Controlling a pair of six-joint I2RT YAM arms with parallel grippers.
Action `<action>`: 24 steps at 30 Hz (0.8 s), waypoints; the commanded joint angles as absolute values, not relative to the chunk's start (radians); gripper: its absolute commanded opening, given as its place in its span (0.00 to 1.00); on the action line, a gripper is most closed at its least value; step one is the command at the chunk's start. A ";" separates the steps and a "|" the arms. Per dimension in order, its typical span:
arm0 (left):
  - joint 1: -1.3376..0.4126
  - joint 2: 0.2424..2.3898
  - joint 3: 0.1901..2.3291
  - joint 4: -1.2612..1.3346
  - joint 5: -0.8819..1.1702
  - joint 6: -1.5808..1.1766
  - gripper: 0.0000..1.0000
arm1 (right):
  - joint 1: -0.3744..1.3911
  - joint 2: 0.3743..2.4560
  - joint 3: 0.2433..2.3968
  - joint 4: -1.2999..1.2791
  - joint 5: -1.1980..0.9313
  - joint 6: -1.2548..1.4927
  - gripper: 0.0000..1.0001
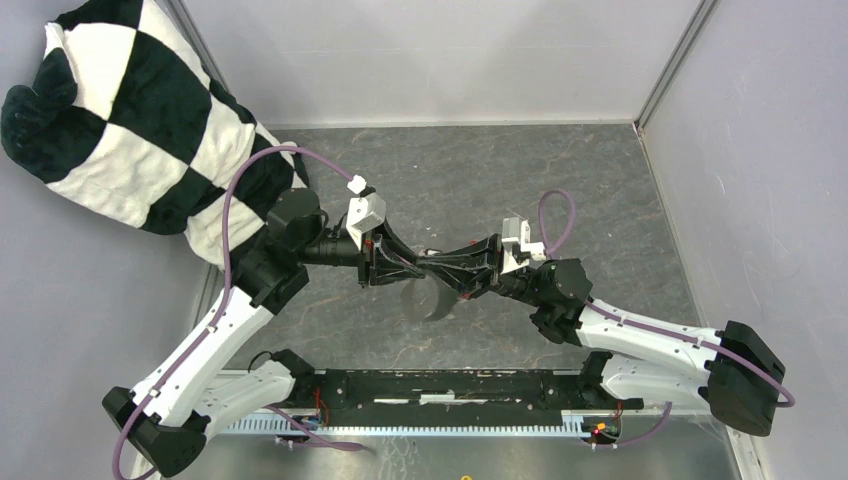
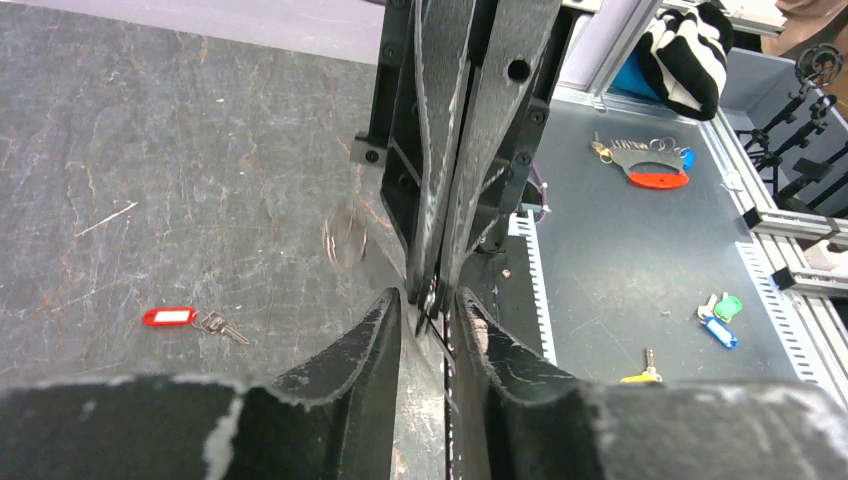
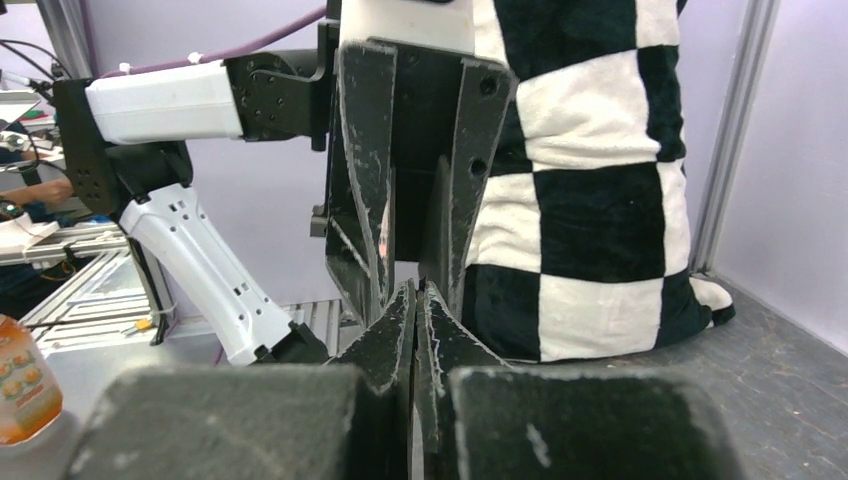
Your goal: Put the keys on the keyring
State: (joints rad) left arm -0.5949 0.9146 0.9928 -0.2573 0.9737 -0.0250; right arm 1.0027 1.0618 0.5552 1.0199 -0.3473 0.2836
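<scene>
Left hand [image 2: 427, 306] narrowly spread, tip to tip with the pressed-together right hand [image 3: 419, 293], both level above the table [image 1: 600, 200]

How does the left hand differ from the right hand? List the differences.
The left hand has its fingers a little apart, with the table showing through the gap; the right hand has its fingers pressed together. The left hand reaches in from the left of the table, the right hand from the right. Both are black and meet tip to tip above the table's middle.
</scene>
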 commanded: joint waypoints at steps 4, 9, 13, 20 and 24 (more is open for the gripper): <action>-0.603 0.907 1.070 -0.261 1.027 -0.021 0.52 | 1.015 1.033 0.558 1.031 -0.345 0.286 0.01; -0.603 0.900 1.116 -0.398 1.075 0.078 0.59 | 1.014 1.029 0.565 1.026 -0.351 0.286 0.01; -0.603 0.907 1.177 -0.554 1.073 0.210 0.59 | 1.012 1.032 0.566 1.035 -0.368 0.302 0.01; -0.603 0.895 1.198 -0.639 1.007 0.330 0.53 | 1.011 1.032 0.566 1.052 -0.383 0.319 0.01; -0.603 0.873 1.165 -0.682 0.958 0.437 0.46 | 1.009 1.026 0.563 1.051 -0.386 0.322 0.01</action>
